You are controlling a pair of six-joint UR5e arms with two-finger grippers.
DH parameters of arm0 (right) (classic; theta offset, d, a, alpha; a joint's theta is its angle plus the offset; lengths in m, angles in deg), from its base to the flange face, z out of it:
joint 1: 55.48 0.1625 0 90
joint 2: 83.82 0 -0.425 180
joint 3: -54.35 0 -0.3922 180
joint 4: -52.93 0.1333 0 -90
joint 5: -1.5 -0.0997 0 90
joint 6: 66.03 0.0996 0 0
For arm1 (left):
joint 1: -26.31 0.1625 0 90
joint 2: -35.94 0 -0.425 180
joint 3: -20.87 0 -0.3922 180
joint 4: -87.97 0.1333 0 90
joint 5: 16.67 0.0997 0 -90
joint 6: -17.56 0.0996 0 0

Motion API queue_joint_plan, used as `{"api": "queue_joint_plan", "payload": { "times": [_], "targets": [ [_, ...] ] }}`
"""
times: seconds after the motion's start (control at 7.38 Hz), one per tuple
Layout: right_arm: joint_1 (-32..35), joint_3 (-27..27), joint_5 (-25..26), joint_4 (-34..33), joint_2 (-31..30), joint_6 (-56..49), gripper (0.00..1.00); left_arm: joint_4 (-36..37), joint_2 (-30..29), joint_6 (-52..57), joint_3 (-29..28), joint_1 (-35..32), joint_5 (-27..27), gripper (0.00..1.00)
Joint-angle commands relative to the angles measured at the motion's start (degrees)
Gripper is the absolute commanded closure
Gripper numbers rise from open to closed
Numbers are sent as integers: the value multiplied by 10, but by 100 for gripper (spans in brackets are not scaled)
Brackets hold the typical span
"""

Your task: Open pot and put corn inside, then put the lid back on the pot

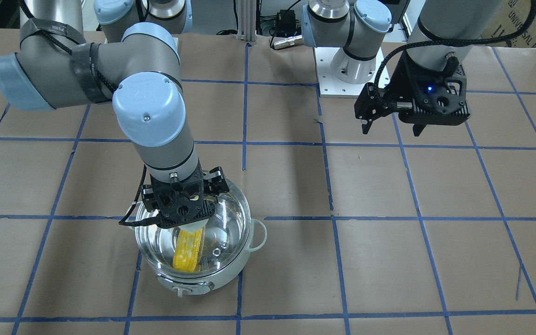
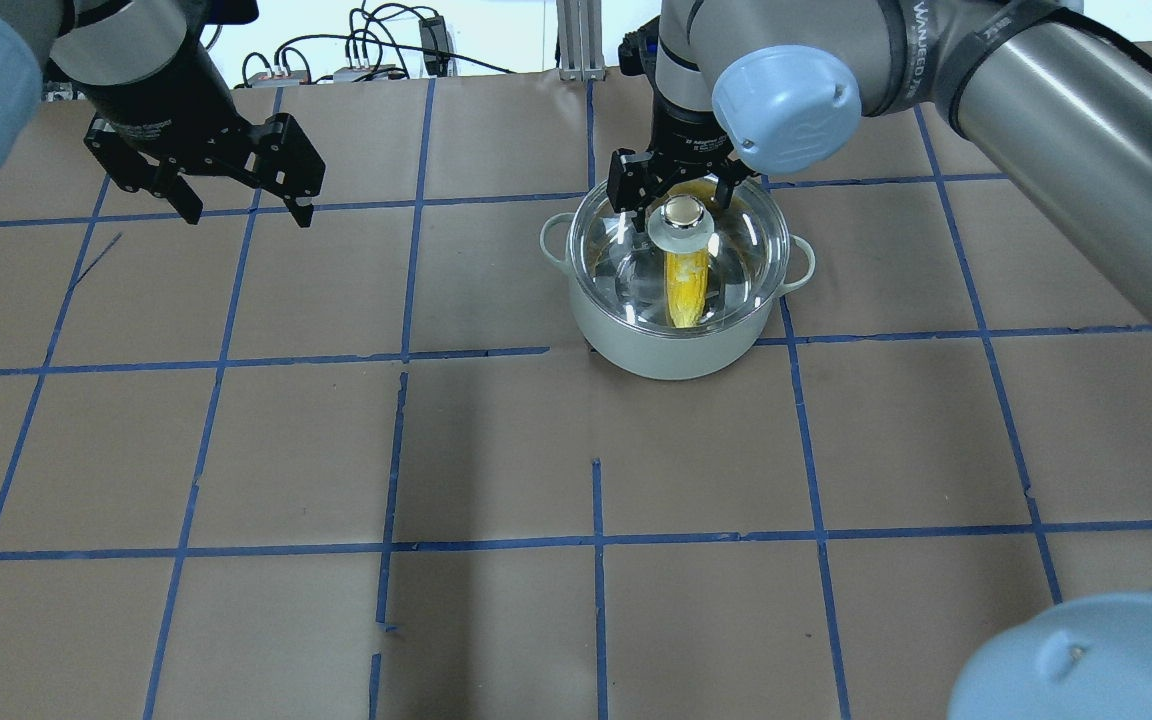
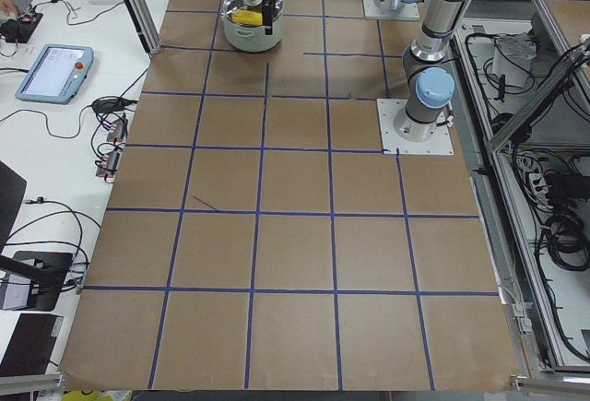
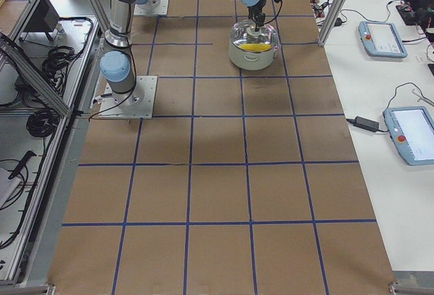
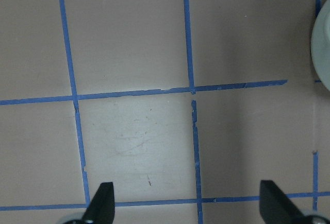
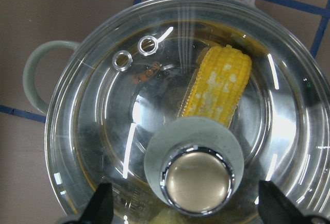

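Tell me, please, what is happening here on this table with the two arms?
The corn lies inside the pot, and the glass lid appears seated on the pot's rim. The right pincer hangs just above the lid, its fingers spread wide on either side of the metal knob without touching it. The left pincer is open too and hovers over bare table, well away from the pot. The task looks essentially finished.

Yellow corn [image 6: 219,87], mint-white pot [image 2: 671,355], clear lid [image 6: 289,131] (chrome knob [image 6: 196,183]), blue-grid tbl [image 2: 496,440]
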Motion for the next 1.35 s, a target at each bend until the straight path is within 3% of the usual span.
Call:
{"api": "queue_joint_plan", "payload": {
  "times": [0.0,0.95,1.22],
  "targets": [
    [3,-4,-1,-4,-1,0,1,7,3,-2,15,-1,1,0],
    [3,-1,-21,-4,3,-2,0,14,22,-40,19,5,1,1],
    [3,0,-21,-4,3,-2,0,-14,14,-48,3,6,0,1]
  ]
}}
